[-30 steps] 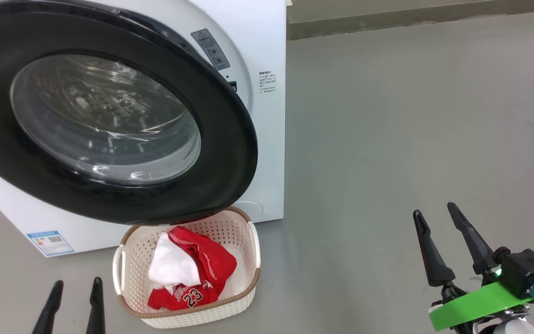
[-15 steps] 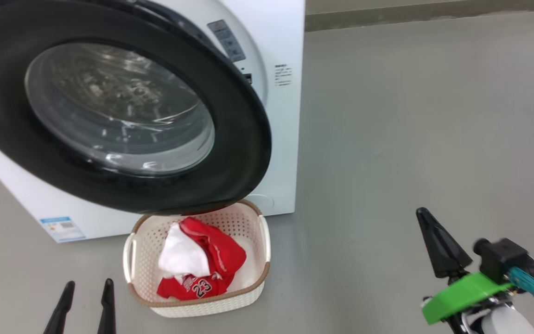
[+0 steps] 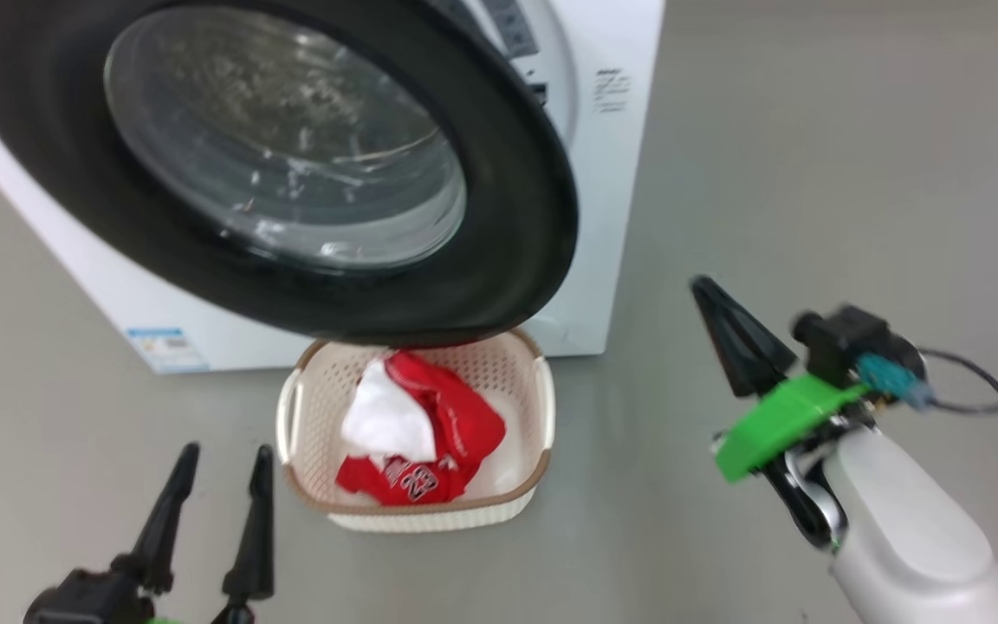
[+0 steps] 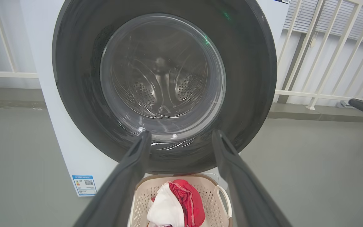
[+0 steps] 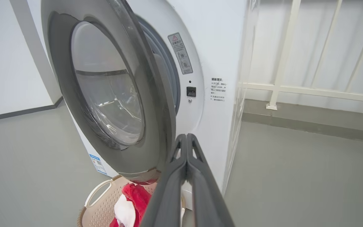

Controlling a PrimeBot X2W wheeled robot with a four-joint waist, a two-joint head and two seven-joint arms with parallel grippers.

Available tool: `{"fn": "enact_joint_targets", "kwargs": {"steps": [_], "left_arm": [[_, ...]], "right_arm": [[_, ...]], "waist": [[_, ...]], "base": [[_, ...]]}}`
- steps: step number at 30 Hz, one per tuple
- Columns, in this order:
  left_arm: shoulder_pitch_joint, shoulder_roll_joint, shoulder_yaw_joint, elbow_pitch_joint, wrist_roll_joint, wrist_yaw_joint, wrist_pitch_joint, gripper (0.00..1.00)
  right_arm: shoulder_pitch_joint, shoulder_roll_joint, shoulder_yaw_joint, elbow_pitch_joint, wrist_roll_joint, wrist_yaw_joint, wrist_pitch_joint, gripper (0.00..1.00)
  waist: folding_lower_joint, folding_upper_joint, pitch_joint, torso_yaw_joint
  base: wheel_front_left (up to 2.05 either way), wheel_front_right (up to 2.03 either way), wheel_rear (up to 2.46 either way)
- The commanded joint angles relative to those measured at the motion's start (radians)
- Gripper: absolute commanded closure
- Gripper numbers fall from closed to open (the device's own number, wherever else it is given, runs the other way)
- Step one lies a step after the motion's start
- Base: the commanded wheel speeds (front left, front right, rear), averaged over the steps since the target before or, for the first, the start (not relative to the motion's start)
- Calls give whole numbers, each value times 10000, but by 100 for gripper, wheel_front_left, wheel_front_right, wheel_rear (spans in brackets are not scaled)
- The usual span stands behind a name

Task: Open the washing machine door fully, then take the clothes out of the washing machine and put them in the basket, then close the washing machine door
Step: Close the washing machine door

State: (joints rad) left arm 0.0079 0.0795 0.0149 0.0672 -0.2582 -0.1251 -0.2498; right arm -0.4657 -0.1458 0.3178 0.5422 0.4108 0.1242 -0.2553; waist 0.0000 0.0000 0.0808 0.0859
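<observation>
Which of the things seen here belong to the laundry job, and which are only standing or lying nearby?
For the job:
- washing machine
- washing machine door, standing open
- clothes, red and white, lying in the basket
- basket, on the floor under the door

Only nearby:
- blue label sticker
- warning sticker
- white railing
- black cable

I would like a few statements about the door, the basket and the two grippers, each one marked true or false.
1. The clothes lie in the basket. True.
2. The washing machine door is fully closed. False: it stands ajar, its free edge away from the washing machine front.
3. The right gripper is shut, with nothing between its fingers. True.
4. The left gripper holds a red garment. False: it is open and empty.
</observation>
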Motion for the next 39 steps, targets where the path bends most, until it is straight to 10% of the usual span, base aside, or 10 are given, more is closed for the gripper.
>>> {"fn": "enact_joint_targets", "kwargs": {"steps": [1,17,39], "left_arm": [[-483,51,215,-297,102,-54,-120,0],[-1164,-232,-47,-371,-124,-55,-120,0],[-2005,-290,-576,-329,-223,-55,-120,0]], "right_arm": [[-545,-18,559,-34,233,65,-65,100],[-3937,-822,3654,1280,2002,65,-65,100],[-6536,-1583,2776,2155,2764,65,-65,100]], "waist": [[0,0,531,542],[0,0,1750,1780],[0,0,3073,2509]], "base": [[0,0,0],[0,0,0],[0,0,0]]}}
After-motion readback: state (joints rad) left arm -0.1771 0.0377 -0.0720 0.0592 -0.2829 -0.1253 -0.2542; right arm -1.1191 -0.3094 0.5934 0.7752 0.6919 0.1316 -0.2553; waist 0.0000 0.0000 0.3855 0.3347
